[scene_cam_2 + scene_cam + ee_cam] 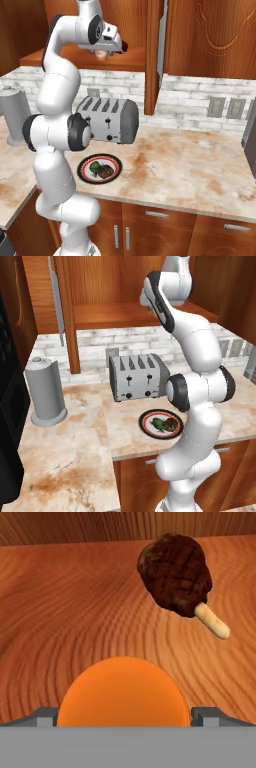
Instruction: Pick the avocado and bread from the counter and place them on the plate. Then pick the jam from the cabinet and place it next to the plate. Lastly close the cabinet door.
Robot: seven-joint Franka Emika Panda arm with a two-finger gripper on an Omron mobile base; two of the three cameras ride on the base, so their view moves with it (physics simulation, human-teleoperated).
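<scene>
Jam (124, 693) sits between my jaws (116, 48) on the cabinet (100, 286) shelf, its orange dome swelling large at the bottom of the hand view. My jaws are closed on the jar, its round body held between my two dark fingertips (46, 716). Behind it and off to one side, well apart, lies a dark brown drumstick (179, 576) with a tan bone end, which is not what I am after.

Down on the tabletop (190, 165), the plate (117, 168) already carries the avocado (94, 165) and the bread (105, 172), resting side by side in front of the toaster (107, 119). So by my reckoning the job stands at the jam step, with the cabinet door (152, 55) open beside my arm.

To do this well, I judge I should keep the jar centred between my fingertips and hold it squarely so the round body does not squirt out. Backing straight out, I should keep clear of the shelf edge and the drumstick.
</scene>
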